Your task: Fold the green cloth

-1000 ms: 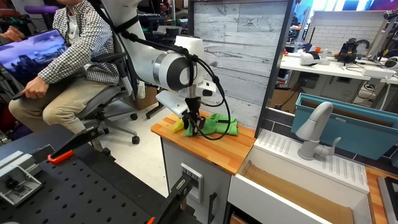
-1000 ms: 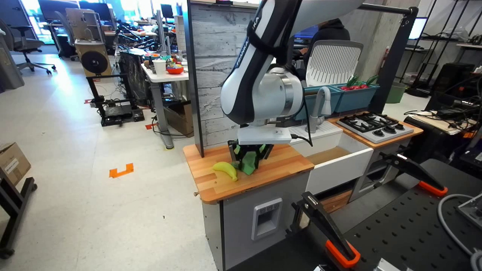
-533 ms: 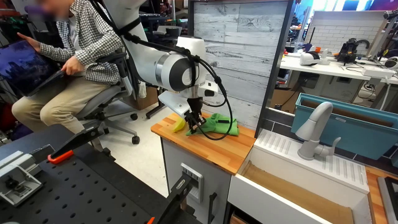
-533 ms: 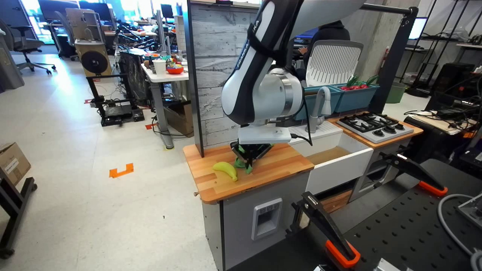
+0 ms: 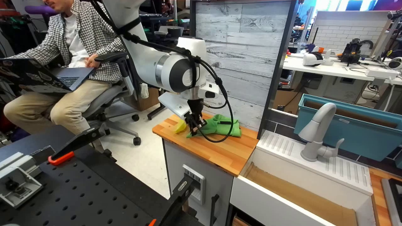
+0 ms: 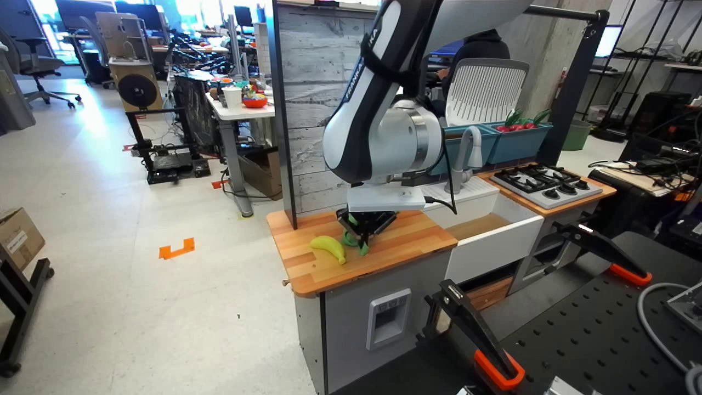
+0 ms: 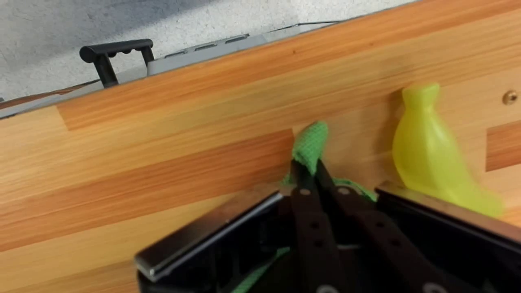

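The green cloth (image 5: 213, 127) lies rumpled on the wooden counter, its bulk spread towards the plank panel. At its end near the yellow banana, my gripper (image 7: 311, 166) is shut on the cloth. In the wrist view a small tuft of green cloth (image 7: 311, 140) pokes out from between the fingertips, while strips of it show beside and beneath the fingers. Both exterior views show the gripper (image 6: 362, 245) low over the counter, pointing down. Most of the cloth is hidden behind the gripper in an exterior view and in the wrist view.
A yellow banana (image 7: 431, 150) lies close beside the gripper. The wooden counter (image 6: 307, 274) borders a white sink (image 5: 282, 204) with a grey faucet (image 5: 318, 131). A grey plank panel (image 5: 241, 62) rises behind the cloth. A short dark item (image 5: 225, 122) rests on the cloth.
My gripper's fingers have come together on the end of the cloth, bunching it between them. The arm has barely shifted. In the background, the seated person has turned the laptop.
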### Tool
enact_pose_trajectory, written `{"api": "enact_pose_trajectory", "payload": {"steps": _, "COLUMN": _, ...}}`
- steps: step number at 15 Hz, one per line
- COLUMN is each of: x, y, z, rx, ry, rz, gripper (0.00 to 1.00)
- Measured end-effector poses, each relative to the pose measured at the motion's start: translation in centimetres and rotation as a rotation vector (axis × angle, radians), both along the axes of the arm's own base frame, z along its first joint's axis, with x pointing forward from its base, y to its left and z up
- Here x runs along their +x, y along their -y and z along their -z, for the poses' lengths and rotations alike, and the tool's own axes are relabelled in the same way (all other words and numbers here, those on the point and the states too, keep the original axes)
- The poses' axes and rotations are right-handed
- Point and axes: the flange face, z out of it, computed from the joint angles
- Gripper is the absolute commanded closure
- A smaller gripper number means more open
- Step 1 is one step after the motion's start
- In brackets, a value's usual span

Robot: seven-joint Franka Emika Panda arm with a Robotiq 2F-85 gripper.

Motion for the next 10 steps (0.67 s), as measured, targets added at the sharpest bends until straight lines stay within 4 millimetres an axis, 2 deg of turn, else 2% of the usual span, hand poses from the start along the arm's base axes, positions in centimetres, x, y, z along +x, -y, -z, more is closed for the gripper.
{"api": "enact_pose_trajectory", "payload": {"steps": 3, "x": -0.8, "y": 0.0, "z": -0.7, "rx": 0.001, "ry": -0.013, "rz": 0.001, "gripper": 0.99}}
{"api": "enact_pose_trajectory", "payload": {"steps": 5, "x": -1.1, "y": 0.2, "z": -1.9, "rx": 0.004, "ry": -0.014, "rz": 0.006, "gripper": 0.99}}
{"api": "enact_pose_trajectory", "payload": {"steps": 10, "x": -0.6, "y": 2.0, "z": -7.4, "rx": 0.036, "ry": 0.026, "rz": 0.056, "gripper": 0.99}}
